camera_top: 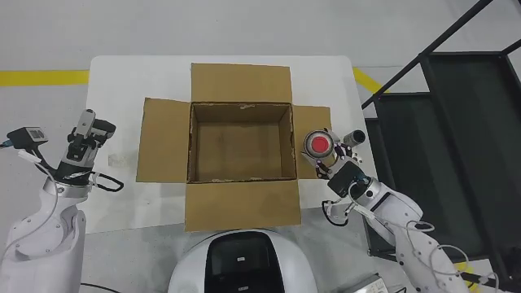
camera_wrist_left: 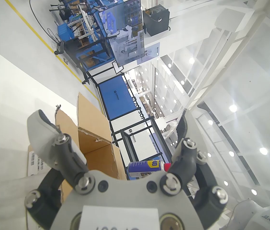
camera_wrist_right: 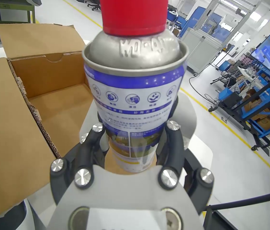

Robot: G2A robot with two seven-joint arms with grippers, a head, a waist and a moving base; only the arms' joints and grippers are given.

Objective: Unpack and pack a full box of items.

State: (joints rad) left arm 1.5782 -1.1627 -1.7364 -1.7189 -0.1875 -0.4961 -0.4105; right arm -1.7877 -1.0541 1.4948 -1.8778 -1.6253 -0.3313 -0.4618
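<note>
- Clipping the right flap [camera_top: 313,122] or the near wall of the cardboard box [camera_top: 241,112] looks like the main risk if the spray can [camera_wrist_right: 135,92] goes inward too low. The flap would fold, or the can would twist in the grip.
- The grip sits low on the can, near its base, with the red cap [camera_top: 319,144] well above it. I judge that a quick swing could tilt the can or let it slip.
- If it dropped here it would land on the flap near the right edge of the table [camera_top: 138,81] and could roll off.
- The right gripper [camera_wrist_right: 135,132] pinches the can from both sides, cap up, over the right flap. Whether the base touches the flap I cannot tell.
- The left gripper [camera_wrist_left: 111,125] is spread wide and holds nothing, at the left edge of the table, apart from the box.
- The inside of the box is bare.
</note>
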